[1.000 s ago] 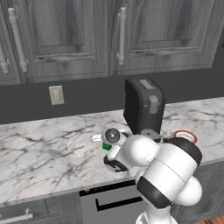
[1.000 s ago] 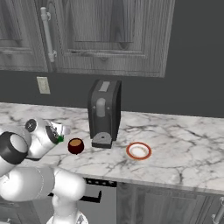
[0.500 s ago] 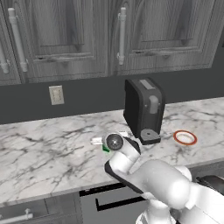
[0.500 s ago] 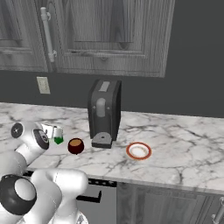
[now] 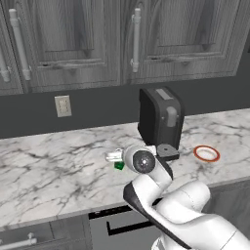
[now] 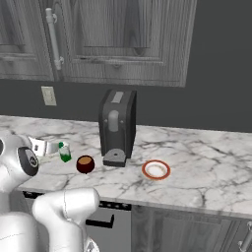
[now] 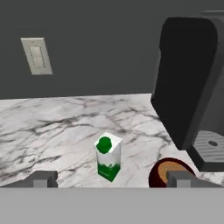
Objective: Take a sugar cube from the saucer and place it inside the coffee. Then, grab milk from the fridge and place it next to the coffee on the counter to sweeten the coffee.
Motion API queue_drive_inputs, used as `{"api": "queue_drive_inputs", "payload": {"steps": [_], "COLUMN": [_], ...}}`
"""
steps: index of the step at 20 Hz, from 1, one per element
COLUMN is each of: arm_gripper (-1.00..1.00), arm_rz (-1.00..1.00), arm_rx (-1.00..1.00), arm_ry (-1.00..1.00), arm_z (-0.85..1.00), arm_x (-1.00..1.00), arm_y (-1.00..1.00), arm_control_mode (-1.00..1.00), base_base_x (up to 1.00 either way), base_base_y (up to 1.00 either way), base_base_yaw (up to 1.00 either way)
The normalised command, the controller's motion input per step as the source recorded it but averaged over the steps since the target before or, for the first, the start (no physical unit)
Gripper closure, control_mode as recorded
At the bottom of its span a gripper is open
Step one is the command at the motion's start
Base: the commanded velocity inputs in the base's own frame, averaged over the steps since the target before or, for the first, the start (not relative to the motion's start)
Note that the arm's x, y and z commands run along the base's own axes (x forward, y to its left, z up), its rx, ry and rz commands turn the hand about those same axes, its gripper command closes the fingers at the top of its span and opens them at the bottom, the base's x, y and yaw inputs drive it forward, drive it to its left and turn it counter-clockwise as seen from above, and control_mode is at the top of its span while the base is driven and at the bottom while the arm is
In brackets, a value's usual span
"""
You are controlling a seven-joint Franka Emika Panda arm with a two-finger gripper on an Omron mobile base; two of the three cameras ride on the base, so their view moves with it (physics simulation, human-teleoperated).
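The claw (image 7: pixel 109 178) is released, its fingers spread wide and holding nothing. Just ahead of it the milk carton (image 7: pixel 108 156) stands upright on the counter (image 7: pixel 52 127), with the coffee cup (image 7: pixel 168 171) close on its right and the coffee machine (image 7: pixel 192 83) behind that. The carton looks light and stiff with smooth sides; any regrasp would go across its flat walls, below the cap. Open marble lies to the left; right is crowded, so backing straight out seems safest.
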Motion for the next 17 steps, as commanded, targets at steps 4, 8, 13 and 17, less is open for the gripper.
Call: {"api": "queue_drive_inputs", "payload": {"steps": [4,8,13,17], "arm_gripper": [-1.0,-1.0,-1.0,-1.0], "arm_rz": [0.02,0.0,0.0,0.01], "arm_rx": [0.12,0.38,0.45,0.44], "arm_ry": [-0.28,-0.28,-0.32,-0.35], "arm_z": [0.44,0.01,0.03,0.0], "arm_x": [-0.86,-0.61,-0.71,-0.95], "arm_y": [-0.06,-0.62,-0.81,-0.83], "arm_control_mode": [-1.0,-1.0,-1.0,-1.0], "base_base_x": [0.0,0.0,0.0,0.0], "base_base_y": [0.0,0.0,0.0,0.0], "base_base_yaw": [0.0,0.0,0.0,0.0]}}
